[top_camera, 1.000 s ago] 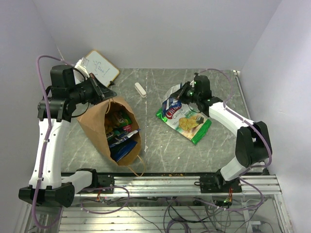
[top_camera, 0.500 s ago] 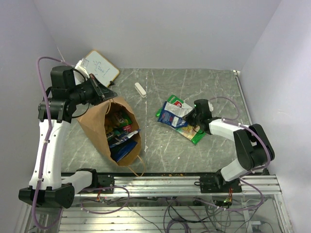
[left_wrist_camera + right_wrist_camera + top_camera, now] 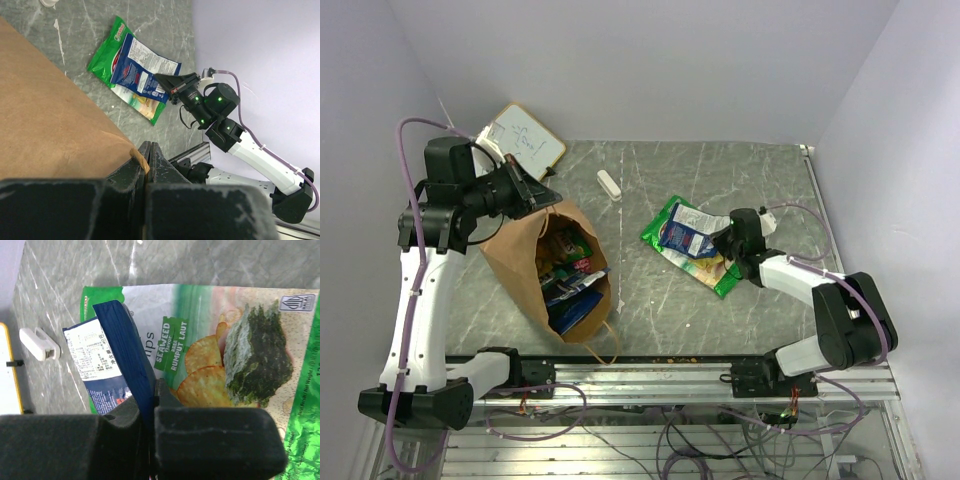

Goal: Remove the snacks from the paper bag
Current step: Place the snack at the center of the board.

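Left gripper [image 3: 148,150]: I pinched the paper bag [image 3: 50,100] rim to prop it open.
Right gripper [image 3: 150,405]: clamped on blue packet [image 3: 122,335], mid-frame, over seaweed chips packet [image 3: 240,340].

— What is the counter [image 3: 760,170] like?
— Grey stone-look top with pale streaks.

— And what lies on it?
— A brown paper bag [image 3: 515,255] rests on the left part, one loop handle at the near edge. A green packet [image 3: 712,270] lies flat right of centre, well apart from the bag. A small white block [image 3: 609,184] sits towards the far side, between them. A wood-framed whiteboard [image 3: 528,140] is at the far left corner.
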`<state>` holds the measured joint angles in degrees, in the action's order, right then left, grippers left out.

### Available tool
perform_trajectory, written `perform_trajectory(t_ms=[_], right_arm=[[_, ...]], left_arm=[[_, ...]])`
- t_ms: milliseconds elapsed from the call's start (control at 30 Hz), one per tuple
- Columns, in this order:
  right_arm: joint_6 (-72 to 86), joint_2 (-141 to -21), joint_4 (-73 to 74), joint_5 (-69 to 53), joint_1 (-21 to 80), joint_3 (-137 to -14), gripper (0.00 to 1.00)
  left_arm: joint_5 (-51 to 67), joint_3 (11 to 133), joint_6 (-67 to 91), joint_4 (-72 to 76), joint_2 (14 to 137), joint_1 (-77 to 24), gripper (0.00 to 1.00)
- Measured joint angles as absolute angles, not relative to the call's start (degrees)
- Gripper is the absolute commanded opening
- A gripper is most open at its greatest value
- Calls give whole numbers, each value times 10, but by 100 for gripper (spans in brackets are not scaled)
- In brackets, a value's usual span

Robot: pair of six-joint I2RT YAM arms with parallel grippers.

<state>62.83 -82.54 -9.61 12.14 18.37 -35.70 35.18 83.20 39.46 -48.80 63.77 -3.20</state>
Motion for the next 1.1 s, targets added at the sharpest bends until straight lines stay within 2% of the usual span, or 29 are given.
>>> perform_trajectory(t_ms=[267, 400, 500, 733, 933, 1100], right_arm=[[662, -825, -112, 144, 184, -328, 1], [650, -823, -112, 143, 184, -325, 19], [634, -804, -95, 140, 184, -312, 36], [567, -688, 23, 145, 180, -305, 67], [527, -579, 134, 143, 148, -302, 70], [444, -583, 162, 84, 140, -351, 71]], left_arm=[[352, 833, 390, -497, 638, -32, 7], [353, 830, 394, -494, 638, -32, 7], [354, 829, 395, -494, 639, -32, 7], [360, 826, 395, -490, 643, -32, 7], [363, 823, 394, -489, 645, -32, 7], [367, 823, 394, -489, 646, -32, 7]])
